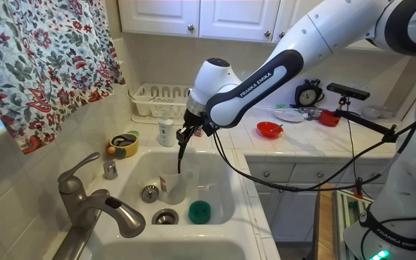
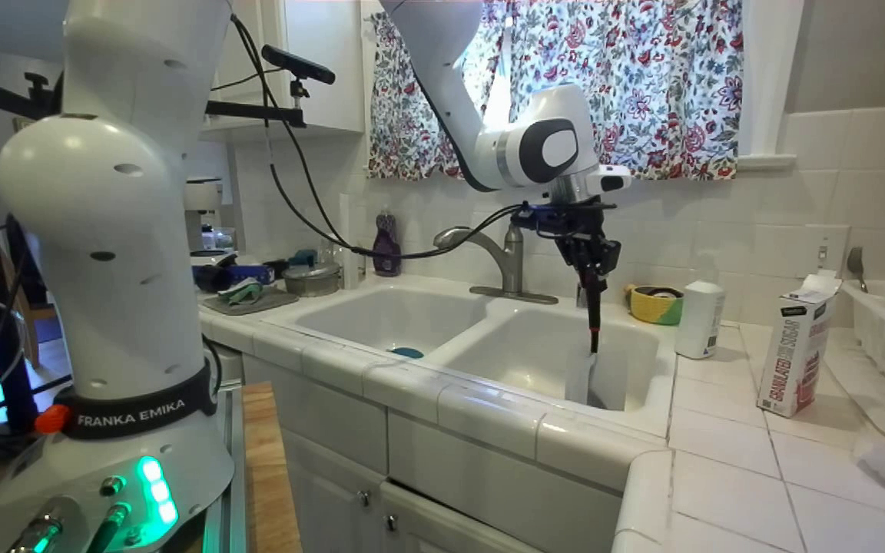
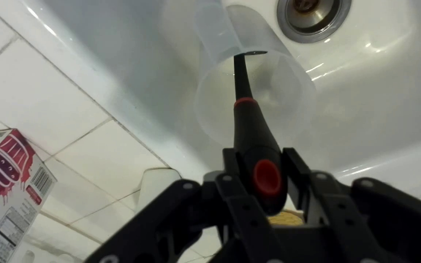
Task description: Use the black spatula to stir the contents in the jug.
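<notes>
Fingers [image 3: 231, 164] pointing down from the bent arm [image 1: 265, 81] grip the black spatula [image 3: 251, 126], dipped into the jug [image 1: 173, 189]

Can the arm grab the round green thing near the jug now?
Probably not: its gripper holds the black spatula, which reaches into the jug, though the green thing lies uncovered.

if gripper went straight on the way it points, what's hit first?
Probably the jug: the gripper points down, gripping the black spatula, whose lower end reaches into the jug. Whether wall or bottom comes first, depth leaves unclear.
</notes>
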You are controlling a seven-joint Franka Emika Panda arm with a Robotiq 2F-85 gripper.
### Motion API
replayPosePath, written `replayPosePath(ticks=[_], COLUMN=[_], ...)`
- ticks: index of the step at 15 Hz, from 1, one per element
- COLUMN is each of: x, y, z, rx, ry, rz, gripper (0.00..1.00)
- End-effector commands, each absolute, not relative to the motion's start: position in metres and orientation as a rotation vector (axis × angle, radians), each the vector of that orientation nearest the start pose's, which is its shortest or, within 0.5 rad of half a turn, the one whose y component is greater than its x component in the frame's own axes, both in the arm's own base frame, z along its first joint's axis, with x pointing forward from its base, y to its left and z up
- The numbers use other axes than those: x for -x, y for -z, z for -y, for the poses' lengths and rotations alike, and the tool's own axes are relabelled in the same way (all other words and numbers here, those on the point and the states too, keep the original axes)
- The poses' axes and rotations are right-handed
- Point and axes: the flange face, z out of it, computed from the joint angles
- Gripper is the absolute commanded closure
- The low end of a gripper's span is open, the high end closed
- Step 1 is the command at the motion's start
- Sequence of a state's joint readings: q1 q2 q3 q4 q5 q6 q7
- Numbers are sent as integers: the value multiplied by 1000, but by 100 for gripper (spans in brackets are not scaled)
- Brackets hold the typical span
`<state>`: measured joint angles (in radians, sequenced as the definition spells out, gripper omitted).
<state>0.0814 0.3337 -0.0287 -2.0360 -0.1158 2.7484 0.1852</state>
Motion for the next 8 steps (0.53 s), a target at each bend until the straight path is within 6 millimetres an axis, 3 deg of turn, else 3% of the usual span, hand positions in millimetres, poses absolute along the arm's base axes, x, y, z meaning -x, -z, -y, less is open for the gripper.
replayPosePath(ticks=[1, 4, 8], x=[-641, -641, -633], y=[-321, -313, -299], z=[-31, -39, -61], rx=[3111, 3044, 2990], ry=[717, 786, 676], rz=[-59, -43, 1], gripper=[90, 90, 90])
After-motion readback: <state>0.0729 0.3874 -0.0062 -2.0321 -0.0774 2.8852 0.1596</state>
